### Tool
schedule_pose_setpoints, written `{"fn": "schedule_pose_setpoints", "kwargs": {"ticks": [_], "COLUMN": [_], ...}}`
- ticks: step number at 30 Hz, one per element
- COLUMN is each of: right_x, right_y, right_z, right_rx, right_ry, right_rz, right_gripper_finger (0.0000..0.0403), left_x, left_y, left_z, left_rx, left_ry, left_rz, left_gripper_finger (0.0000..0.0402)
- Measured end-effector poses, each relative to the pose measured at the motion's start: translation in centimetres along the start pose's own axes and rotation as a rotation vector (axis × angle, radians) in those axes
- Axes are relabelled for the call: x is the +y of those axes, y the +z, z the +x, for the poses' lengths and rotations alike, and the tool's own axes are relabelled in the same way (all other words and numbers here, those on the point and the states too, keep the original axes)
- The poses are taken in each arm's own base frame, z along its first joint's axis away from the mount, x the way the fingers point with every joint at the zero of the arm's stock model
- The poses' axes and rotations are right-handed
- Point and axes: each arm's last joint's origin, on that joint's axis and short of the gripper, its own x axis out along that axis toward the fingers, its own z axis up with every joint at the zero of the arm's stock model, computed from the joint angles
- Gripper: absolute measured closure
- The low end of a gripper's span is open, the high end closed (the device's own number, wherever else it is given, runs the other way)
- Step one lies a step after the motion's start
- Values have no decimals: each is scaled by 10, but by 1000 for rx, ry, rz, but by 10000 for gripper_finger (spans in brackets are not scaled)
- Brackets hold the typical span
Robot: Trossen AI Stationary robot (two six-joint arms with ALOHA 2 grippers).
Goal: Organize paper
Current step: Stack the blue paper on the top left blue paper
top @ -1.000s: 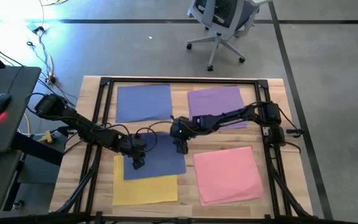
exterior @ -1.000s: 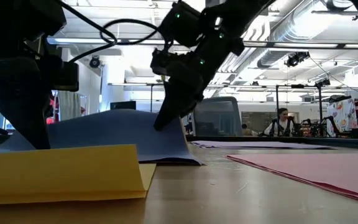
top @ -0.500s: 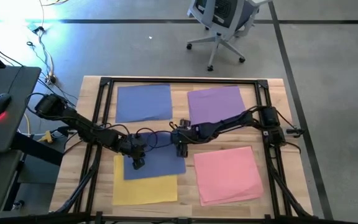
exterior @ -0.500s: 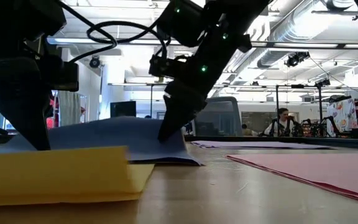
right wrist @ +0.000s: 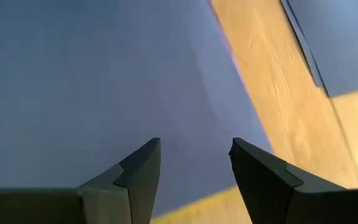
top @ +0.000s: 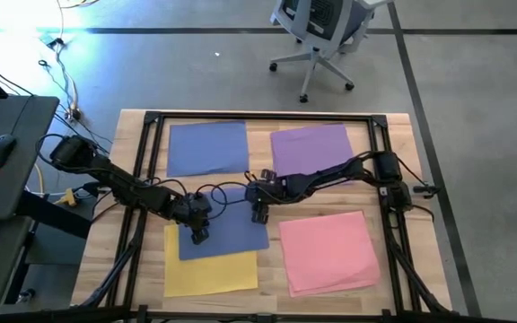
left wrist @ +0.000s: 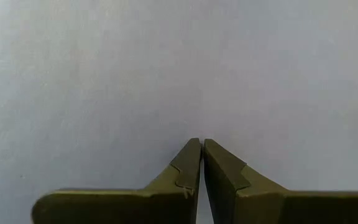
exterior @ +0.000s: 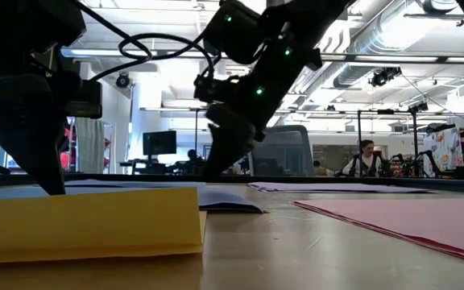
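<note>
On the wooden counter (top: 267, 274) lie pink, purple, yellow and blue paper. The middle blue paper (top: 232, 229) covers part of the yellow paper (top: 209, 272). The left hand (top: 198, 235), clenched, presses it down. The right hand (top: 259, 215) hangs open at its far corner. It probably needs lifting onto the other blue paper (top: 206, 148) next.

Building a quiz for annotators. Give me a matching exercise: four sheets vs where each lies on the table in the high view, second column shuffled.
Things:
1. pink sheet
2. purple sheet
3. yellow sheet
4. far blue sheet

Places in the high view:
A. far edge, left side
B. near edge, right side
C. far edge, right side
D. near edge, left side

Pairs: 1-B, 2-C, 3-D, 4-A
</note>
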Motion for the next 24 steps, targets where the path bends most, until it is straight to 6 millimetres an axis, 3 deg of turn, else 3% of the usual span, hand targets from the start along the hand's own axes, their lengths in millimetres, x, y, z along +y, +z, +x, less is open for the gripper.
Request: {"fn": "schedule_pose_setpoints", "kwargs": {"ticks": [5, 9, 16, 24], "right_x": [-11, -6, 13, 28], "right_y": [-4, -5, -9, -9], "right_z": [21, 30, 23, -3], "right_rx": [18, 0, -4, -19], "right_ry": [35, 76, 49, -73], "right_rz": [91, 98, 90, 102], "right_gripper_finger": [230, 268, 391, 402], "left_x": [0, 0, 0, -10], "left_y": [0, 0, -1, 12], "left_z": [0, 0, 0, -23], "left_rx": [2, 4, 9, 23], "left_ry": [-1, 0, 1, 27], "left_rz": [0, 1, 11, 29], "left_gripper_finger": [402, 402, 402, 402]}}
